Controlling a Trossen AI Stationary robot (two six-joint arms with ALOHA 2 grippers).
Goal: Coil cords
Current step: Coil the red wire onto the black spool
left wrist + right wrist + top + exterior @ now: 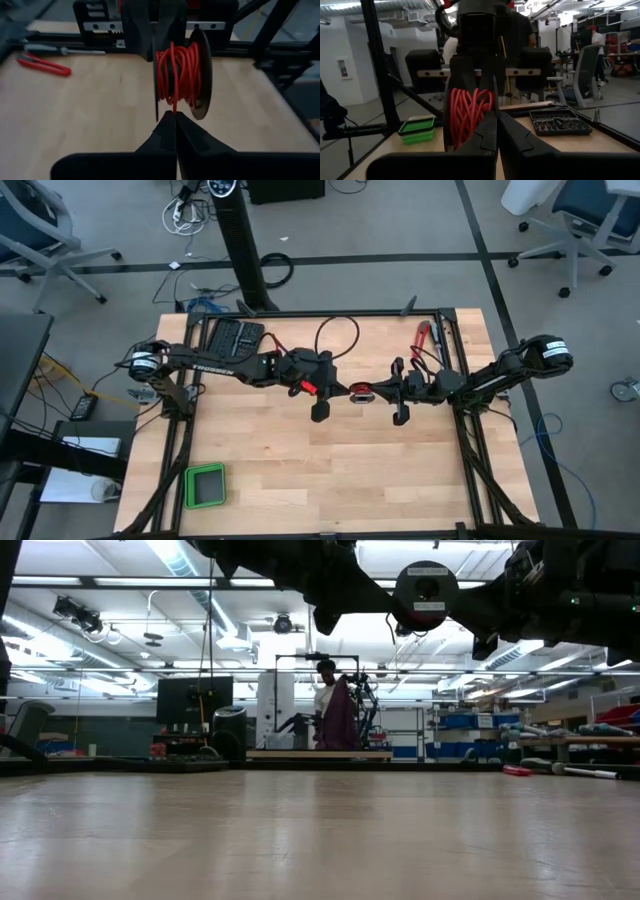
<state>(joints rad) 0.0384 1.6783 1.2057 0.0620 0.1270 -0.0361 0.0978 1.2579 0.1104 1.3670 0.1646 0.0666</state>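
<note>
A thin red cord is wound on a small dark spool (360,391), which is held up above the middle of the table. It also shows in the left wrist view (180,70) and the right wrist view (469,116). A loose loop of black cable (337,330) lies toward the table's far edge. My left gripper (335,389) (175,114) is just left of the spool, shut on a strand of the cord. My right gripper (380,392) (496,117) is just right of the spool, shut on it. My left gripper pinches a single strand of the red cord (174,106) between its fingertips, right where the strand leaves the winding. The fingers slant downward and come from the table's left. The short piece between the fingertips and the spool is straight. My right gripper pinches the spool by one dark flange (491,107), edge-on between its two fingers. The fingers lie level and come from the table's right. The spool is lifted clear of the table, with its round face (427,595) turned toward the near edge.
Red-handled snips (425,340) (42,64) lie at the far right. A black tool case (232,338) (560,122) stands at the far left. A green tray (205,485) sits at the near left. A person stands in the room behind the table.
</note>
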